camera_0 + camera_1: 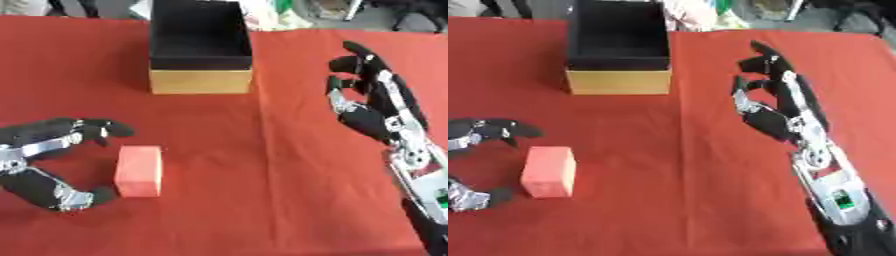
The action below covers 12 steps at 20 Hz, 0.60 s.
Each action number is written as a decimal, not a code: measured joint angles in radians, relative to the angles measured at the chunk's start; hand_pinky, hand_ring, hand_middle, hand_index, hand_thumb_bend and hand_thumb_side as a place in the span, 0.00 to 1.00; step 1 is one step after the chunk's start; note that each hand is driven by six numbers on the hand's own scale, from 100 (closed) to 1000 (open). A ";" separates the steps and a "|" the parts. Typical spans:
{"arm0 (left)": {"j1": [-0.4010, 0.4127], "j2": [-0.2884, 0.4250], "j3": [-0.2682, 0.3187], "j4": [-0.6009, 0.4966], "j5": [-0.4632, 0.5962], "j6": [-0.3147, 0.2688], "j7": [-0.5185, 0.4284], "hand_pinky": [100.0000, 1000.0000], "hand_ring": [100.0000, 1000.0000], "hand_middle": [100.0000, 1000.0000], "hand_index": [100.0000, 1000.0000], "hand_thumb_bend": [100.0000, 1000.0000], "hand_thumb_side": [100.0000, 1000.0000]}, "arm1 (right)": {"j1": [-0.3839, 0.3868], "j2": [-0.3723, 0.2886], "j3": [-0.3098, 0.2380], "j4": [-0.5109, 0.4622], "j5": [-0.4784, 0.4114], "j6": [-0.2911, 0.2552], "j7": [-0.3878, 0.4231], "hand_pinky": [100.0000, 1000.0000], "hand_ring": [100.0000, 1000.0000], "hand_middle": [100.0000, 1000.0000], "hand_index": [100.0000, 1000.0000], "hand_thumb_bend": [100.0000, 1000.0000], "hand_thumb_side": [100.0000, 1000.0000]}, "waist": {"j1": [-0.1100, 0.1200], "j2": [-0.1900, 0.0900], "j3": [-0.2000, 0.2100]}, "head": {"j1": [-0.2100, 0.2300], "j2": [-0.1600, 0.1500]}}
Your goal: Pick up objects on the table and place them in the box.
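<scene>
A salmon-red block point(139, 170) lies on the red tablecloth at the lower left. My left hand point(39, 159) sits just left of it, open, with fingers spread above and thumb below the block's left side, not closed on it. The box point(199, 46), black inside with a tan front wall, stands at the top centre and looks empty. My right hand point(773, 95) hovers open at the right, fingers relaxed and pointing away, holding nothing.
The red cloth point(262, 200) covers the whole table. A crease runs down its middle from the box. Dark objects and floor clutter lie beyond the far edge.
</scene>
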 measured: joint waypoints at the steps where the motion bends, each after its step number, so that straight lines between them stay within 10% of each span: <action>1: 0.000 0.000 -0.001 0.004 -0.003 0.000 -0.001 0.79 0.94 0.92 1.00 0.32 0.56 | 0.000 0.000 0.000 0.000 0.000 0.000 0.000 0.60 0.78 0.67 0.93 0.00 0.12 | 0.000 0.000 0.000 | 0.000 0.000; 12: -0.001 -0.010 -0.037 0.053 -0.040 -0.025 -0.027 0.79 0.93 0.91 1.00 0.33 0.55 | 0.000 0.004 0.000 0.000 0.000 0.000 0.000 0.60 0.78 0.67 0.93 0.00 0.12 | 0.000 0.000 -0.001 | 0.000 -0.003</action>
